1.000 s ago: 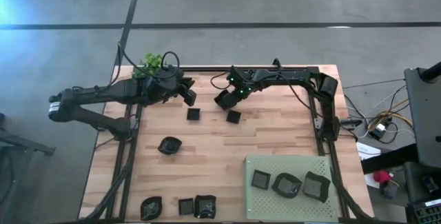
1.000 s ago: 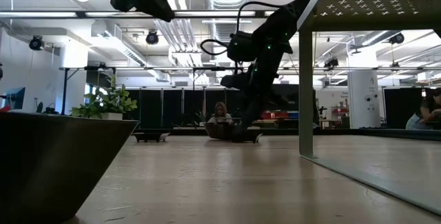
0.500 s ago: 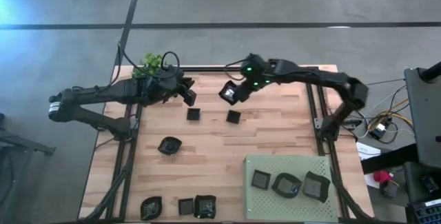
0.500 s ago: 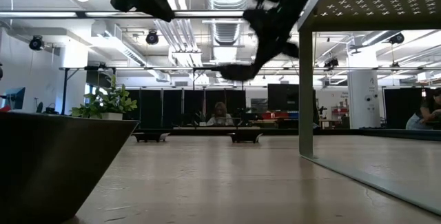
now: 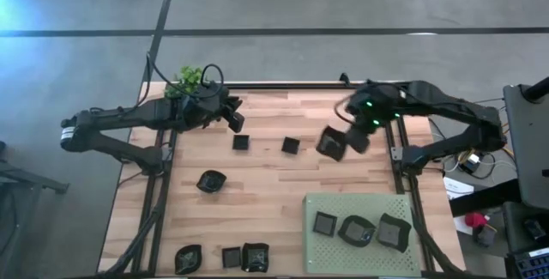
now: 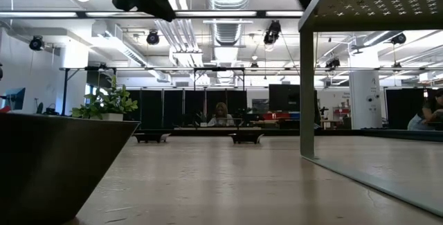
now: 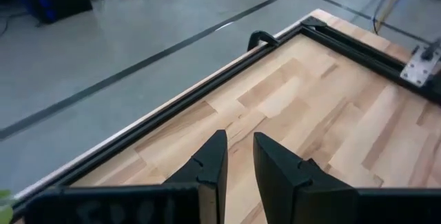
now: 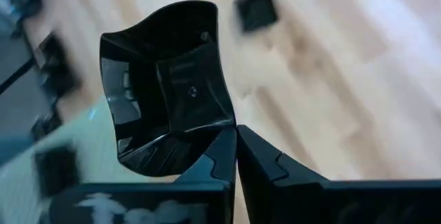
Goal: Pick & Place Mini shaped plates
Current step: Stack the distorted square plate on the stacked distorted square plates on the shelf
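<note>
My right gripper (image 5: 346, 141) hangs above the table's right-middle, shut on a dark wavy-rimmed mini plate (image 5: 330, 143), which shows left of the middle in the right wrist view (image 8: 169, 89). My left gripper (image 5: 235, 121) hovers over the far-left part of the table, narrowly open (image 7: 239, 160) and touching nothing. Two square plates (image 5: 242, 142) (image 5: 291, 145) and a rounded one (image 5: 210, 181) lie flat on the wood. Three more (image 5: 188, 257) (image 5: 232, 257) (image 5: 255, 257) sit at the near edge. Three plates (image 5: 324, 224) (image 5: 356, 230) (image 5: 393, 232) rest on the green mat (image 5: 360, 203). My right gripper pinches the wavy plate by its rim (image 8: 222, 129) between the two fingers, one inside the bowl and one outside. The plate is lifted clear of the table and juts out beyond the fingertips, with its hollow facing the wrist camera.
A small leafy plant (image 5: 190, 77) stands at the far-left corner. A black frame rail (image 5: 390, 133) runs along the table's right side. In the low view a dark dish (image 6: 55, 163) looms at the near left. Bare wood lies between the scattered plates and the mat.
My right gripper has risen from the table's far middle with the wavy plate, leaving the low view upward. It has swung toward the table's right and near side, toward the green mat. The plate has been lifted clear and carried along.
</note>
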